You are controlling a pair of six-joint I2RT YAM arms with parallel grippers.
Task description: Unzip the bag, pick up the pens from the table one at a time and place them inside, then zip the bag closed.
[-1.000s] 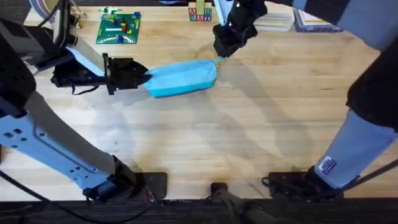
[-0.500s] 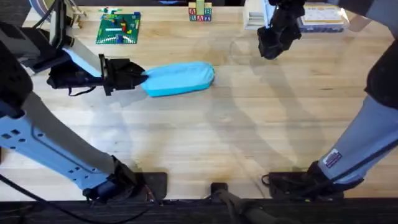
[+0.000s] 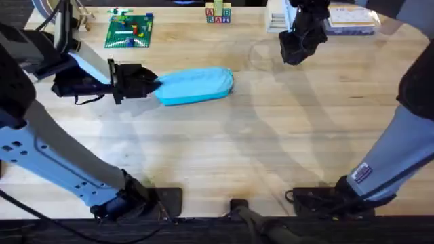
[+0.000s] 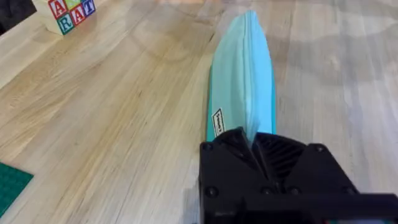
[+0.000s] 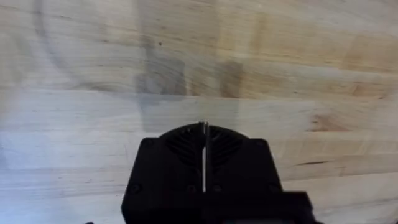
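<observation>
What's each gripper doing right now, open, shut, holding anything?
Left gripper: shut on the end of the bag.
Right gripper: shut, holding nothing, above bare table.

- A light-blue bag lies lengthwise on the wooden table, left of the frame's centre, and looks zipped shut.
- The left gripper, black, meets the bag's left end, fingers pinched on the fabric.
- The right gripper hangs over bare wood at upper right, well apart from the bag.
- A green building-brick plate sits at upper left.
- Alphabet blocks stand at top centre.
- Books lie at top right.
</observation>
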